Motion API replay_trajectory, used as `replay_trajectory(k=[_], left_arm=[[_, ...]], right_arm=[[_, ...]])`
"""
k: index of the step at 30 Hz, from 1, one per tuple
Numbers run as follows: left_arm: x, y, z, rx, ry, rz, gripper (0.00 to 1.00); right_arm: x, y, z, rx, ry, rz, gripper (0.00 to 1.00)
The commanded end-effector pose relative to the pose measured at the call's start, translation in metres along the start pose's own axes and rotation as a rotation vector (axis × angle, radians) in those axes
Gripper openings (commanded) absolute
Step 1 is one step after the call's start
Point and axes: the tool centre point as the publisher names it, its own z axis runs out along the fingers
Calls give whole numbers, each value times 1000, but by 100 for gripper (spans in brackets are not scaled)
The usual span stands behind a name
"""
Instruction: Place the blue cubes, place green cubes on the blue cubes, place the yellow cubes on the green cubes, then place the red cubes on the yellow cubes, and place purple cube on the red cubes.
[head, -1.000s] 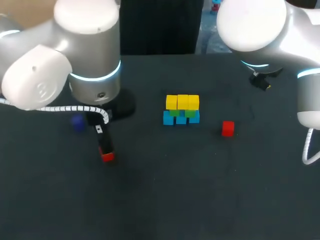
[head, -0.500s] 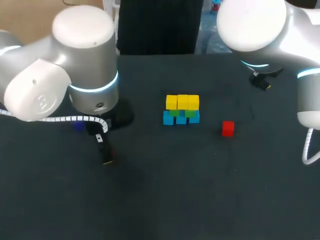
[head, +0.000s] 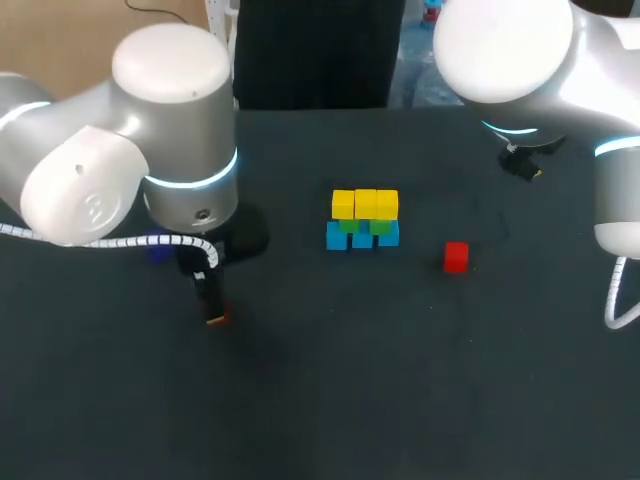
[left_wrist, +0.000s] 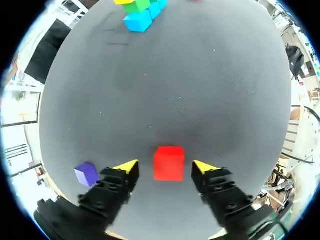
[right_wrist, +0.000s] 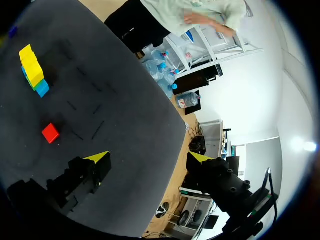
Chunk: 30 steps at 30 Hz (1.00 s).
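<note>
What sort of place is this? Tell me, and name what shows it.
Probably a robotics lab test bench. A left arm and a right arm stand over a dark table, and what lies on it is small coloured cubes, such as a stack and a loose red cube.

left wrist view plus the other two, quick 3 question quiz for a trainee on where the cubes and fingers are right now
1. True or false: the left gripper is shut on the red cube.
2. Which colour is the top layer of the stack? A red, B yellow, C purple.
3. Fill in: the right gripper holds ___.
Key: 1 false, its fingers stand open with a gap on each side of the cube. 2 B. 3 nothing, its fingers are open.
</note>
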Motion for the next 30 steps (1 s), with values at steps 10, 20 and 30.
replay_trajectory(k=[10, 20, 30], left_arm=[[1, 0, 3, 34, -4, -8, 0], [-18, 6, -40, -40, -28, 133, 0], [-49, 18, -98, -57, -132, 422, 0]], right_arm=[[1, 0, 1, 1, -4, 1, 100], [1, 0, 1, 1, -4, 1, 100], [1, 0, 1, 1, -4, 1, 100]])
